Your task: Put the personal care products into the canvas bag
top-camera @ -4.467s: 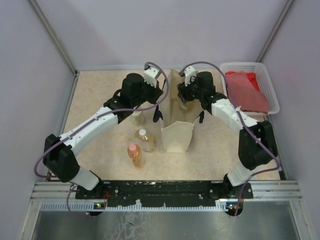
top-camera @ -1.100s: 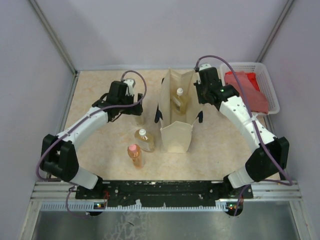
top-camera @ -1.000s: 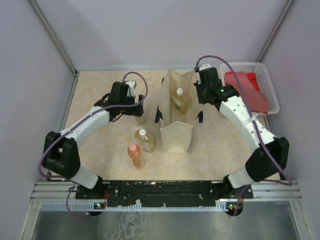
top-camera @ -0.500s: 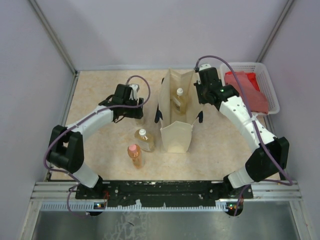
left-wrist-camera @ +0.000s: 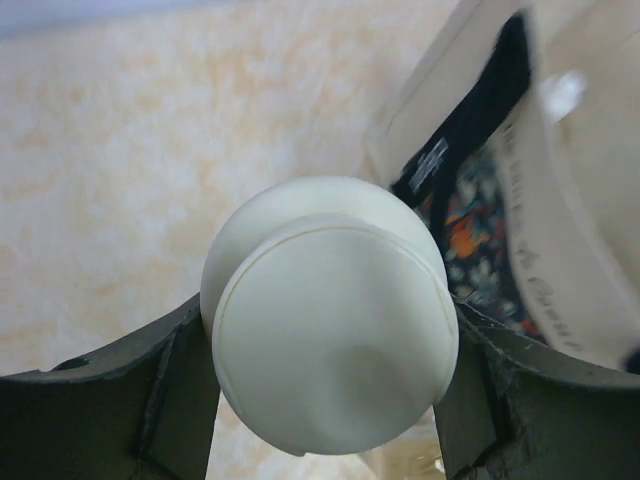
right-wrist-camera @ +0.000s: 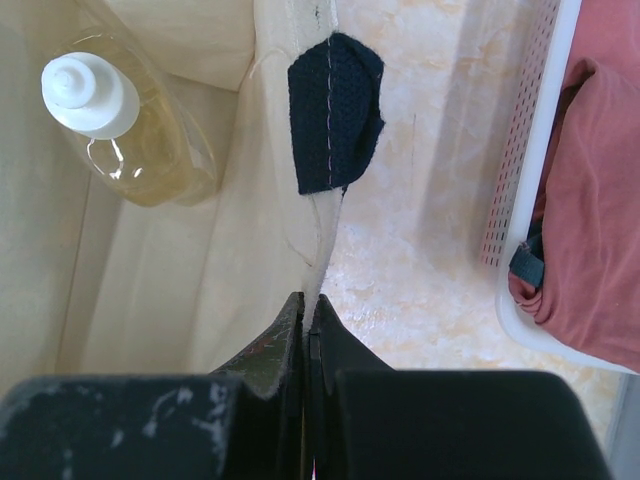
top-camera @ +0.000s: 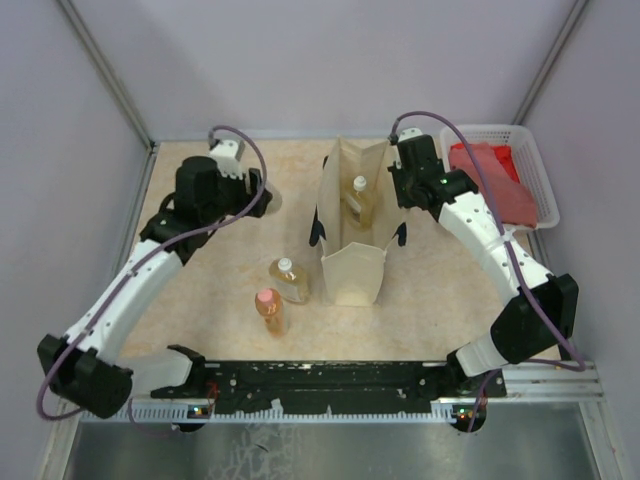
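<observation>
My left gripper is shut on the cream bottle, its cap filling the left wrist view between both fingers. From above, that gripper hangs raised left of the canvas bag and hides the bottle. The bag stands open, with one amber bottle inside it. My right gripper is shut on the bag's rim, at the bag's right side. A second amber bottle and the orange bottle with a pink cap stand on the table, left of the bag.
A white basket with red cloth sits at the back right, close to my right arm. The bag's dark strap lies just right of the held bottle. Enclosure walls rise on three sides.
My left gripper closed on the cream bottle and lifted it off the table, the arm swinging up and left. The right gripper closed on the bag.
</observation>
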`<state>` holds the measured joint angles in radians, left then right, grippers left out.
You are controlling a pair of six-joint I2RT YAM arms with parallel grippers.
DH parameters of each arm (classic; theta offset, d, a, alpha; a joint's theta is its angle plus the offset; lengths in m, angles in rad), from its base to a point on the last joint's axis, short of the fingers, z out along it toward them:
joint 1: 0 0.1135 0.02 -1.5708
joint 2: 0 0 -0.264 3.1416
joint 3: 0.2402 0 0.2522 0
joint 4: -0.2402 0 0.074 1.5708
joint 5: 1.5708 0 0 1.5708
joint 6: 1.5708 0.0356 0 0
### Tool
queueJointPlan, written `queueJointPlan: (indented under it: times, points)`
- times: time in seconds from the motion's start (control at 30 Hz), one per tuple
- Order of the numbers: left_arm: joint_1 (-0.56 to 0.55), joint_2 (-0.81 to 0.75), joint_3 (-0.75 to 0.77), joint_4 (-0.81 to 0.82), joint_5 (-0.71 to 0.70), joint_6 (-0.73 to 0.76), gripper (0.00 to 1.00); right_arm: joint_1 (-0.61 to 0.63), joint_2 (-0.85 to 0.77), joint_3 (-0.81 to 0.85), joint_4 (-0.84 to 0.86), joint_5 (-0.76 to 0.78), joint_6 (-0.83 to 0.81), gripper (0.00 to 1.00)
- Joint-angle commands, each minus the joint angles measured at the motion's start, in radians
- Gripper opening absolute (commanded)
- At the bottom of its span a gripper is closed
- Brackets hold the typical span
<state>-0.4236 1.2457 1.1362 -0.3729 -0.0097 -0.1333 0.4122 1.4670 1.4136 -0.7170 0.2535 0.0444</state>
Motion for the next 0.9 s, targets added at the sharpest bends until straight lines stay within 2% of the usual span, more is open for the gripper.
queueJointPlan:
  times: [0.0,0.17,0.4,0.67,0.87]
  points:
    - [0.002,-0.123,0.081,0.191,0.102,0.038,0.0,0.004,0.002,0.016,0.015,0.034,-0.021,0.0]
    - [0.002,-0.173,0.059,0.302,0.254,0.059,0.0,0.004,0.017,0.032,0.016,0.025,-0.025,0.0]
    - [0.0,-0.145,0.041,0.457,0.452,0.036,0.0,0.004,0.02,0.028,0.016,0.022,-0.023,0.0]
    - [-0.023,-0.077,0.031,0.626,0.562,0.028,0.0,0.004,0.021,0.028,0.021,0.008,-0.016,0.0]
    - [-0.047,-0.013,0.097,0.684,0.601,0.031,0.0,0.004,0.027,0.03,0.019,0.009,-0.016,0.0]
